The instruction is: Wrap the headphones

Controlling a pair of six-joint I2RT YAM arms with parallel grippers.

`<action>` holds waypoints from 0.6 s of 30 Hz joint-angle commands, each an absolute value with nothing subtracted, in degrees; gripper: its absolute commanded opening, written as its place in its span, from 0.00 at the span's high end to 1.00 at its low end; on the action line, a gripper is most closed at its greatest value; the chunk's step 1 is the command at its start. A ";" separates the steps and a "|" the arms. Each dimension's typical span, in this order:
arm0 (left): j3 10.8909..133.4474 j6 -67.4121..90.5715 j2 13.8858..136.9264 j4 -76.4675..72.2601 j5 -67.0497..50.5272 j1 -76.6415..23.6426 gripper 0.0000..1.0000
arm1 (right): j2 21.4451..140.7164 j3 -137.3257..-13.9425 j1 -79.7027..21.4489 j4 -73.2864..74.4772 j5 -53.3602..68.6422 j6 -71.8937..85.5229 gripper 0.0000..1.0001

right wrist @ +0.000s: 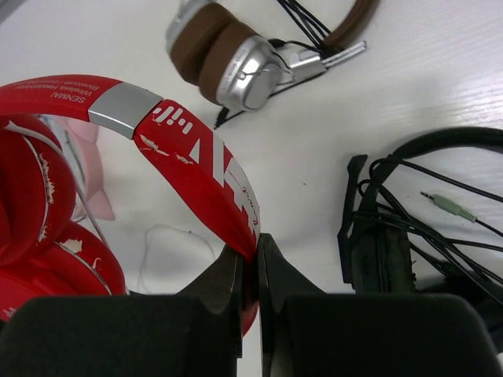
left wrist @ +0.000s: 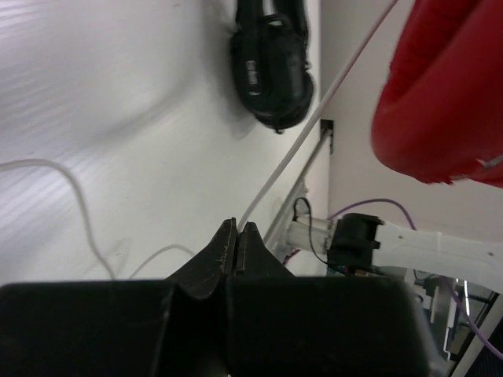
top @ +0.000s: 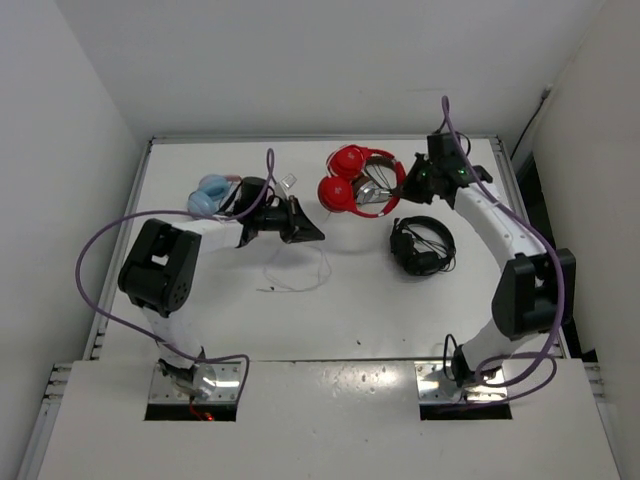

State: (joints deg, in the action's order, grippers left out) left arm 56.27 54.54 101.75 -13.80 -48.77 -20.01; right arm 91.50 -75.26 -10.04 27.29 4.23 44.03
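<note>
The red headphones (top: 352, 180) are at the back middle of the table, ear cups to the left. My right gripper (top: 412, 182) is shut on their red headband (right wrist: 196, 153) and holds it off the table; the ear cups (right wrist: 35, 208) hang at the left of the right wrist view. My left gripper (top: 308, 228) is shut on the thin white cable (left wrist: 302, 141), which runs taut from the jaw tips (left wrist: 237, 234) up toward a red ear cup (left wrist: 448, 94). The slack cable (top: 298, 275) lies looped on the table.
Black headphones (top: 421, 246) with a bundled black cable lie right of centre, also in the right wrist view (right wrist: 409, 228). Brown-and-silver headphones (right wrist: 236, 67) lie under the red headband. A light blue object (top: 210, 196) sits by the left arm.
</note>
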 commanded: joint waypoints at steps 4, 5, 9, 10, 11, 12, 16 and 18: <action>58.35 47.20 107.92 -4.93 -44.91 -20.48 1.00 | 95.62 -74.62 -8.53 21.53 0.71 48.08 1.00; 59.58 45.54 109.32 -4.05 -44.04 -20.48 1.00 | 96.67 -74.62 -8.53 21.53 0.70 48.08 1.00; 61.87 43.77 112.93 -2.20 -42.63 -21.01 1.00 | 99.39 -75.67 -8.53 21.53 -0.43 47.55 1.00; 61.87 43.77 113.64 -2.20 -42.63 -21.01 1.00 | 100.01 -75.67 -8.53 21.53 -0.44 47.55 1.00; 62.57 43.77 114.25 -2.20 -42.63 -21.61 1.00 | 100.63 -76.46 -8.53 21.53 -0.44 47.55 1.00; 63.27 43.77 114.87 -2.20 -42.63 -21.62 0.99 | 101.16 -77.16 -8.53 21.53 -0.44 47.55 1.00; 64.51 43.77 117.42 -2.20 -43.68 -22.67 0.87 | 104.05 -79.27 -9.14 21.53 -1.58 47.55 1.00; 64.51 43.77 117.42 -1.68 -43.68 -22.68 0.86 | 104.93 -79.89 -9.67 21.53 -1.58 47.55 1.00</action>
